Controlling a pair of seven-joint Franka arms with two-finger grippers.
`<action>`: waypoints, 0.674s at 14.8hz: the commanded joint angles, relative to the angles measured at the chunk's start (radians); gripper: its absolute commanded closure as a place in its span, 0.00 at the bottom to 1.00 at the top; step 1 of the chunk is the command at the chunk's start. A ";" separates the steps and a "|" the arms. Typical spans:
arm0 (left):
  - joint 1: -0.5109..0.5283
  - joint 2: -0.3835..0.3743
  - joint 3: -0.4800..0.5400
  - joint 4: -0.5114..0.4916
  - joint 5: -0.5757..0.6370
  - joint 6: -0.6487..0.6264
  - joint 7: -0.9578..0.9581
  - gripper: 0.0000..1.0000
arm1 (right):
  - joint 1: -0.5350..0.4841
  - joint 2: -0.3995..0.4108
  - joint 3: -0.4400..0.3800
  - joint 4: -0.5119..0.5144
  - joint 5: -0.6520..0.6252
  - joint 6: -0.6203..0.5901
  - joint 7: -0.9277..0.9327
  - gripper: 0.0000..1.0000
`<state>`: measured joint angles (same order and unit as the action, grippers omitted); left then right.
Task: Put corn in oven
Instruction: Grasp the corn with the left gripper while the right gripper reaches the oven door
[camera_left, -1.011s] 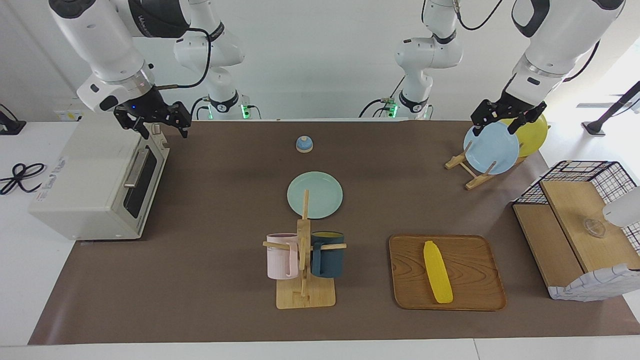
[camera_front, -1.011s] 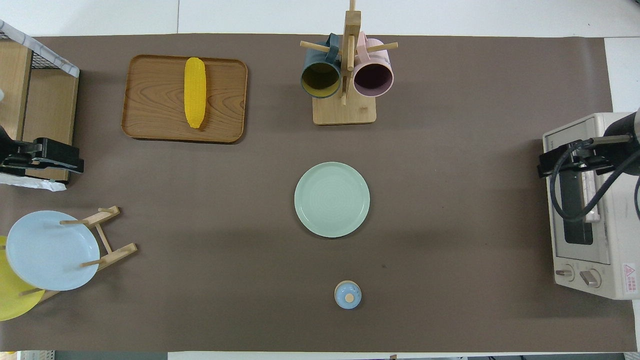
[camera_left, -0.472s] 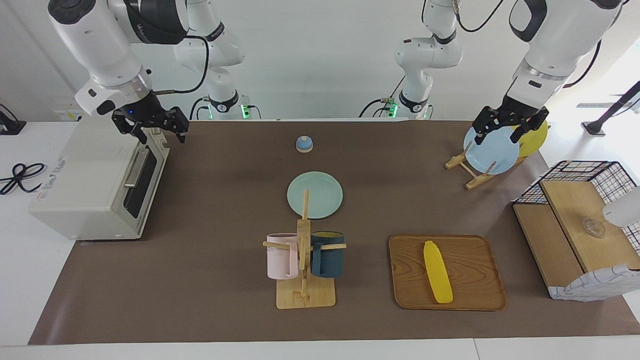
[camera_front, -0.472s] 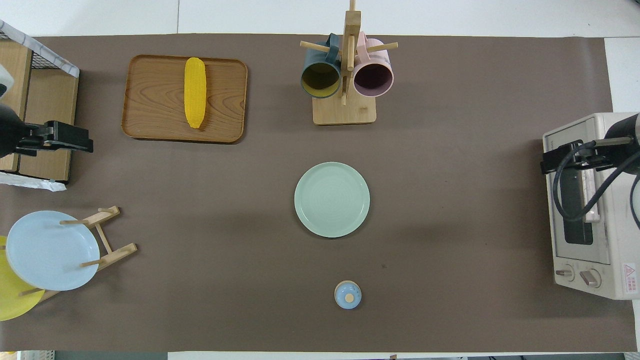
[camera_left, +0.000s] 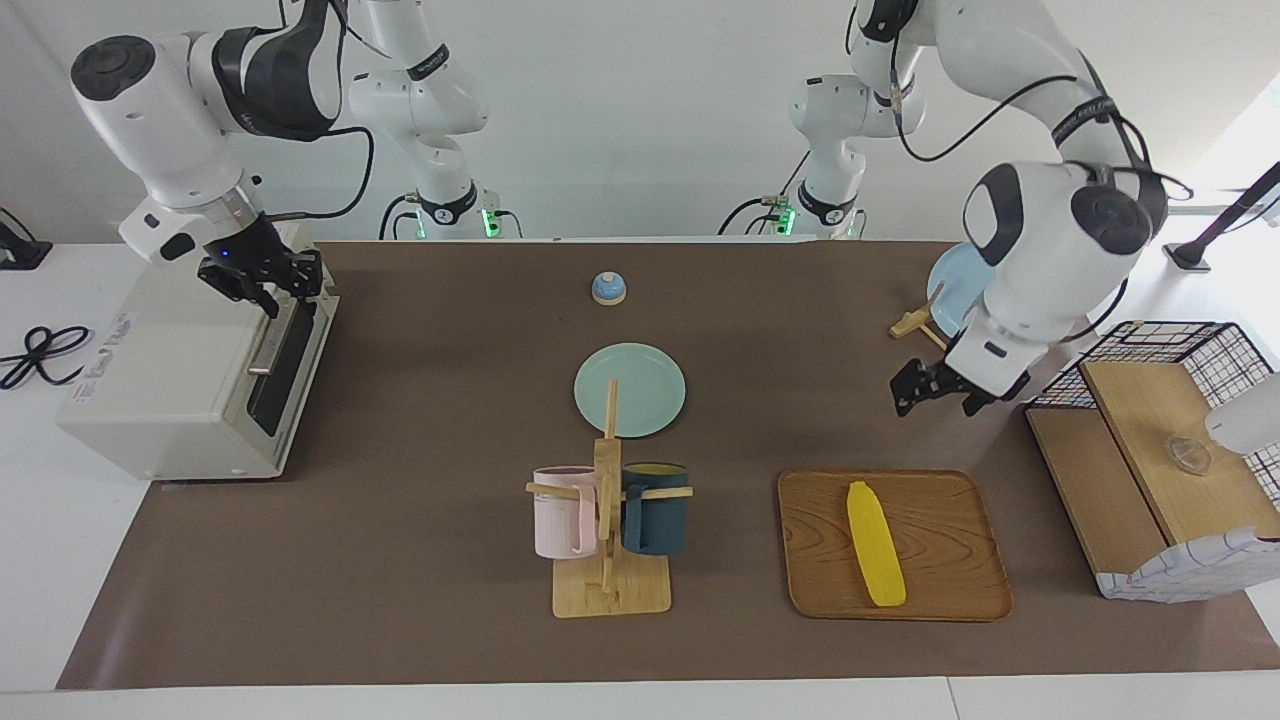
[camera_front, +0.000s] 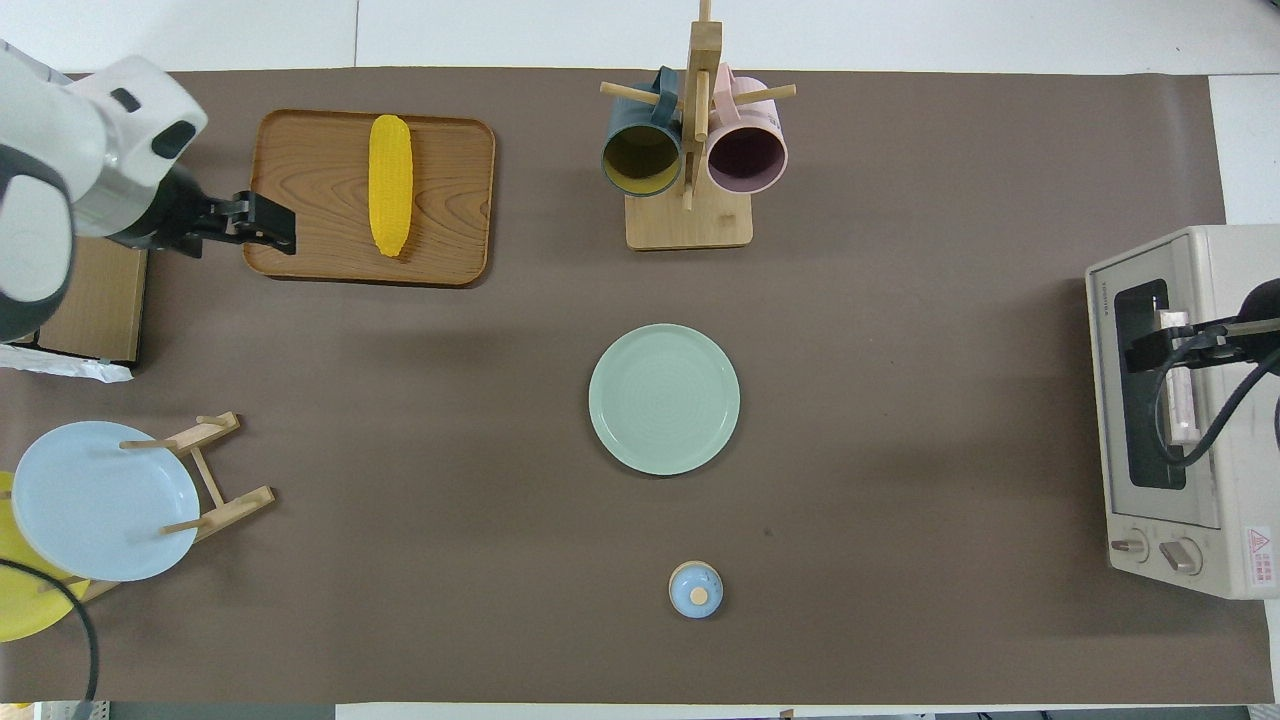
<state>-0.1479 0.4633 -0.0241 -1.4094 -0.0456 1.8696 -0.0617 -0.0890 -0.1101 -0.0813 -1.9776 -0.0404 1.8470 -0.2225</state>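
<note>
Since the earlier pictures, the left gripper (camera_left: 935, 388) had left the plate rack (camera_left: 925, 330) and come down toward the wooden tray (camera_left: 950, 590), while the right gripper (camera_left: 262, 283) had sunk onto the top edge of the oven (camera_left: 170, 380) door and its fingers had narrowed there.

The corn (camera_left: 875, 543) lay along the tray, at the left arm's end of the table and farther from the robots than the green plate (camera_left: 630, 389). It seemed light and stiff, with a bumpy but rather smooth skin, so it could roll or slip between the fingers. In my judgement the best place to take it was across the thick middle, not at the thin ends.

The left gripper hung in the air well above the tray's edge that is nearer to the robots, with its fingers wide apart and nothing between them. The right gripper was at the bar handle (camera_left: 272, 340) of the door. I cannot tell if it already held the handle. The door seemed not opened yet.
</note>
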 joint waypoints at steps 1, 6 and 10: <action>-0.022 0.260 -0.002 0.280 -0.011 0.029 0.013 0.00 | -0.044 -0.023 0.006 -0.078 -0.018 0.067 -0.054 1.00; -0.012 0.365 -0.007 0.313 -0.008 0.150 0.083 0.00 | -0.066 0.010 0.006 -0.086 -0.027 0.110 -0.073 1.00; -0.015 0.429 -0.010 0.363 -0.008 0.183 0.088 0.00 | -0.080 0.012 0.006 -0.112 -0.029 0.117 -0.077 1.00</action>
<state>-0.1621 0.8524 -0.0353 -1.1114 -0.0456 2.0525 0.0041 -0.1408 -0.0914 -0.0827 -2.0578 -0.0620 1.9405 -0.2668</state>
